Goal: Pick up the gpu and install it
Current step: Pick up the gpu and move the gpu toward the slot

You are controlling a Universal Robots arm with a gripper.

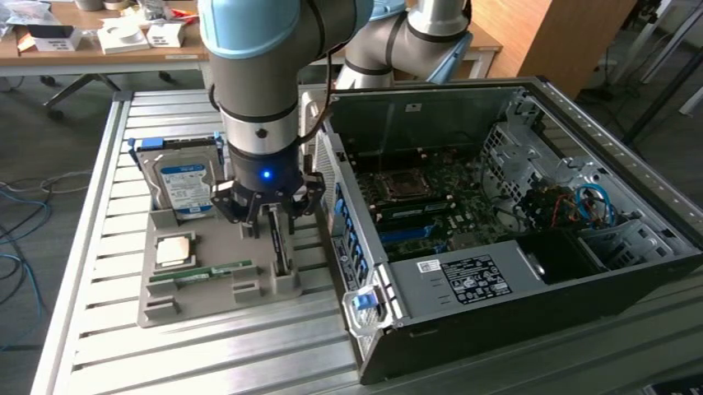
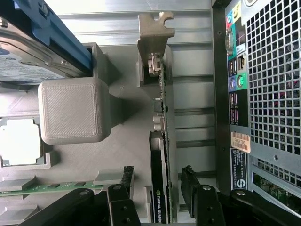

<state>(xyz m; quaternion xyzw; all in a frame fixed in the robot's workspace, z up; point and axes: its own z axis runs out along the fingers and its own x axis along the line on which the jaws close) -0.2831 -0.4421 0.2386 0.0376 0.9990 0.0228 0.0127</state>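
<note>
Wrist view: the fingers [image 2: 188,183] stand spread, straddling the gpu [image 2: 159,150], which stands on edge in a slot of the grey tray [image 2: 127,141]. In the exterior view the open computer case [image 1: 495,271] lies at the tray's three o'clock, the hard drive [image 1: 184,185] at the fingers' ten o'clock.

Bright even indoor light; soft shadows; glare on table [image 2: 188,7].

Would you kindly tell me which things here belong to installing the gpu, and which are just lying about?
For the job: gpu on edge in the tray; open gripper straddling it; open computer case.
Lying about: hard drive; memory stick; processor chip.
</note>
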